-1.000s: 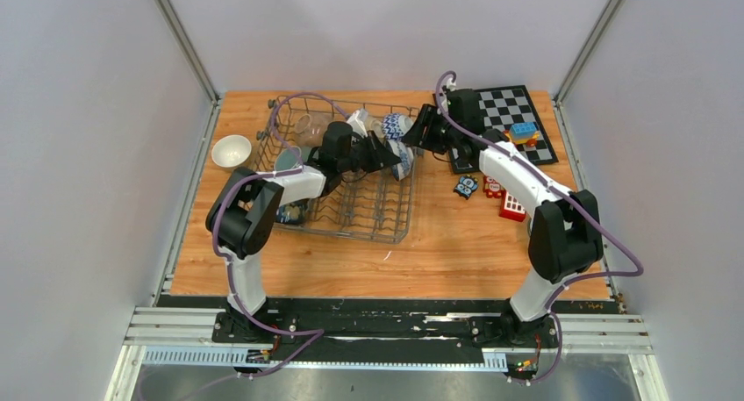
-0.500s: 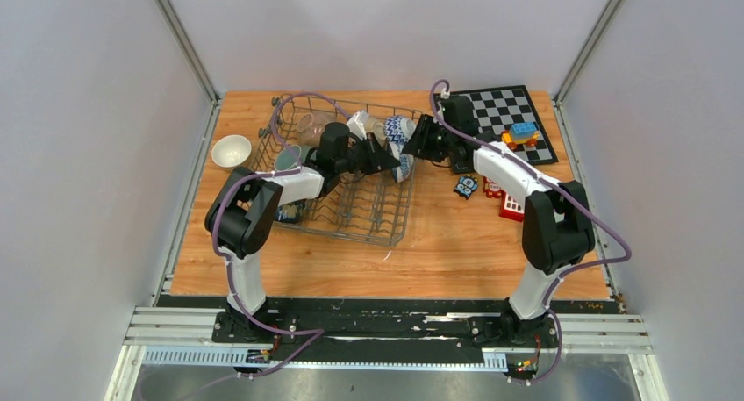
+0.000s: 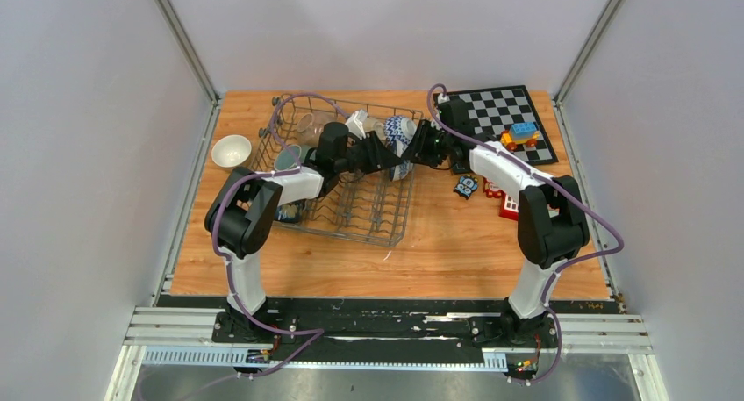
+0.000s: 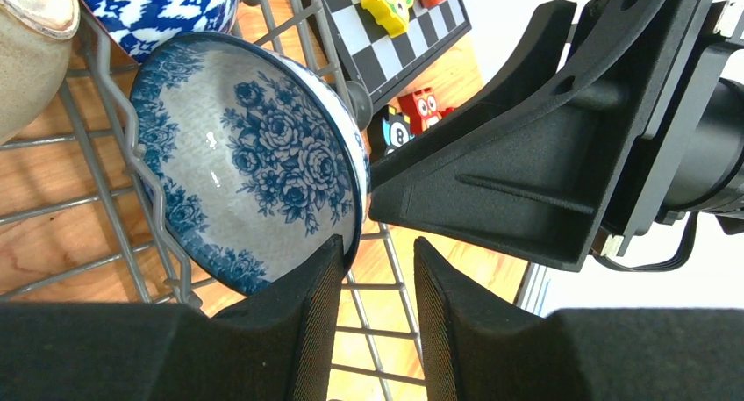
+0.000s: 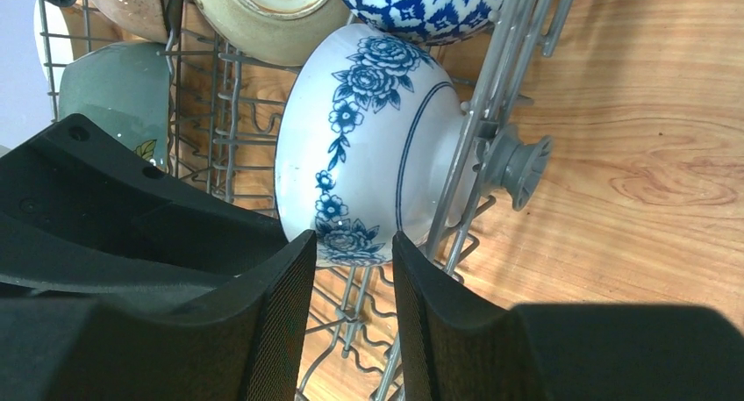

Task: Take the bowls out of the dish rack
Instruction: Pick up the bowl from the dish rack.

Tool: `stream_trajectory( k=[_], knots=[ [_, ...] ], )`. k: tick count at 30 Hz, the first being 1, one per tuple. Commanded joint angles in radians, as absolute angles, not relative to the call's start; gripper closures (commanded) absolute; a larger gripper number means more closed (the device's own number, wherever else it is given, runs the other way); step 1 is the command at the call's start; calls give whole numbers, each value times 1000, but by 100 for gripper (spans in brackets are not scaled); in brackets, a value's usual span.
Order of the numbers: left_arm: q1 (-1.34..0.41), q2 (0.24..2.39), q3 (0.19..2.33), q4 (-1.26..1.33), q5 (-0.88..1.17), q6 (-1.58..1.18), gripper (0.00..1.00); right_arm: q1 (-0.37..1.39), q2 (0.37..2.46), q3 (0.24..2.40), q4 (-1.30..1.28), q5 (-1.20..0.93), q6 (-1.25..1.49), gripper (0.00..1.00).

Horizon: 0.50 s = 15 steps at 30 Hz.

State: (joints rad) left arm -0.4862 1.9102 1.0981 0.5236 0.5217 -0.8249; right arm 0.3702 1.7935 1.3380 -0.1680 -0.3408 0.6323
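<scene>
One large rectangular grey metal wire dish rack with rows of upright tines is sitting on the wooden table, and two black grippers are meeting at its far right corner. One white porcelain bowl with blue flower print is standing on its edge there, leaning among the tines just inside the rack's right wall. The left gripper is reaching at this floral bowl from inside the rack. Its jaws are standing spread with wire and wood showing through the gap, and the bowl's rim is lying against the inner side of one finger, not pinched. The right gripper is coming in from outside the rack's right wall. Its two fingers are straddling the lowest part of the same bowl's rim, but whether they are pressing on it cannot be told. Five more dishes are showing in the rack, counting a dark patterned one at its near left corner. One bowl with a blue-and-white geometric pattern is resting just behind the floral bowl. One cream glazed bowl and one tan bowl are sitting along the rack's far side. One pale green dish is standing toward the rack's left side. One plain white bowl is sitting on the table just left of the rack. Right of the rack, one black-and-white chessboard is lying flat and carrying one small stack of coloured toy bricks. One red toy brick is lying nearer than the board.
</scene>
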Motion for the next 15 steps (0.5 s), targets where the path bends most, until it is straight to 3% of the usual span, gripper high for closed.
stream_trajectory(
  k=[1,7,15],
  knots=[
    [-498,1914,1109,563,539,-831,61,373,1811,1327,-167,-378,668,60],
    [-517,1926,1155,470,531,-745,61,373,1808,1322,-150,-390,711,59],
    [-518,1934,1160,433,515,-709,60,347,1732,1307,-188,-290,723,49]
  ],
)
